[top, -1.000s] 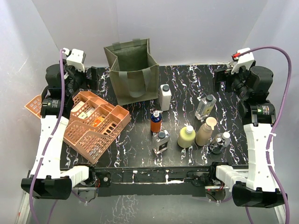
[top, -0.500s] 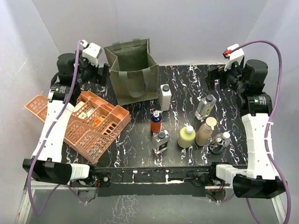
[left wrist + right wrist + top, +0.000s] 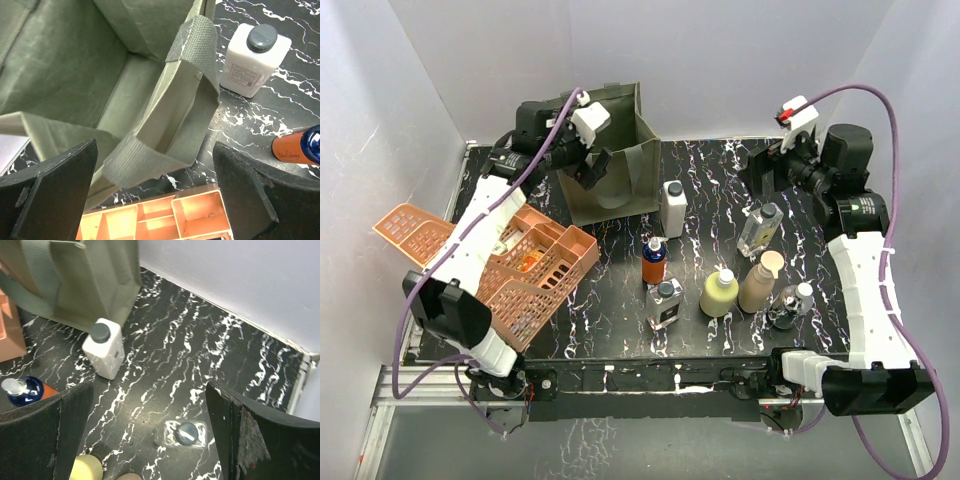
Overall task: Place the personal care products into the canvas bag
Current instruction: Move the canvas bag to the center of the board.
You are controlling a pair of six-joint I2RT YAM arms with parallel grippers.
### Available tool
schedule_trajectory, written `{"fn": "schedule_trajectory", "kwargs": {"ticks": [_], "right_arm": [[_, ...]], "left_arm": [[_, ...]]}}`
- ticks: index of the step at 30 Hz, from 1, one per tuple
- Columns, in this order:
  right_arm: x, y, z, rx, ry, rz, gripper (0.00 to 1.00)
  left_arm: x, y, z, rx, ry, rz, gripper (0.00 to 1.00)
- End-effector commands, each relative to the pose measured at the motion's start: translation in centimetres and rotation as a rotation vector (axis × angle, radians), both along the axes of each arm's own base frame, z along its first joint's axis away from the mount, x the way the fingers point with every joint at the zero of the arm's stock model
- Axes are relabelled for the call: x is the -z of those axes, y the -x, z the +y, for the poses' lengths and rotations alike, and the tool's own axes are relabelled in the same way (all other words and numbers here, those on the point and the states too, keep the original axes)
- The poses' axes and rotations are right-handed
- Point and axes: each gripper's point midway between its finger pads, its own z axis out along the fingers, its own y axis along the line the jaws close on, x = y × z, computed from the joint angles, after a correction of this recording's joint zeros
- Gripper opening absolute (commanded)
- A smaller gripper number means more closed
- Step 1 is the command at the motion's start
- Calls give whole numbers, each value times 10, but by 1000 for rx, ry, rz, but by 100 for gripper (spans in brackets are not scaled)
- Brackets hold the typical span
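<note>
Canvas bag (image 3: 635, 197) stands open-mouthed at the far edge of the tabletop (image 3: 710, 170), left of its middle, with one strap handle hanging down its front wall. The left gripper (image 3: 595, 170) hovers over that front rim, jaws spread wide and nothing between them. In the left wrist view the handle loop lies below, between the two fingers. The right gripper (image 3: 767, 165) hangs above the far right corner, equally wide and holding nothing.

All seven products stand upright on the tabletop, outside the bag:

- The white bottle (image 3: 672, 208) is just beside the bag's front right corner.
- The orange bottle (image 3: 654, 262) with its blue top sits near the middle, and the square clear bottle (image 3: 665, 303) stands close in front of it, toward the near edge.
- To their right stand the yellow-green pump bottle (image 3: 719, 293) and the tan bottle (image 3: 760, 282), side by side.
- The dark round bottle (image 3: 788, 305) is nearest the right edge.
- The clear bottle (image 3: 760, 230) with the black cap stands farther back.

Orange baskets (image 3: 525, 265) lie tilted over the left edge — apart from the bottles.
</note>
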Motion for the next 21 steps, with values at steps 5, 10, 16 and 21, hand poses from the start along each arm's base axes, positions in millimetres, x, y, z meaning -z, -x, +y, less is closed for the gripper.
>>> {"fn": "schedule_trajectory", "kwargs": {"ticks": [5, 10, 16, 21], "right_arm": [[6, -19, 50, -56, 25, -59, 99], [39, -34, 87, -73, 40, -15, 98], [87, -56, 120, -47, 51, 52, 98], [124, -70, 140, -19, 53, 123, 98]], "left_arm": [[2, -11, -40, 111, 18, -8, 94], [15, -13, -49, 145, 19, 27, 84], [27, -6, -52, 159, 32, 59, 64], [22, -1, -51, 163, 42, 44, 54]]}}
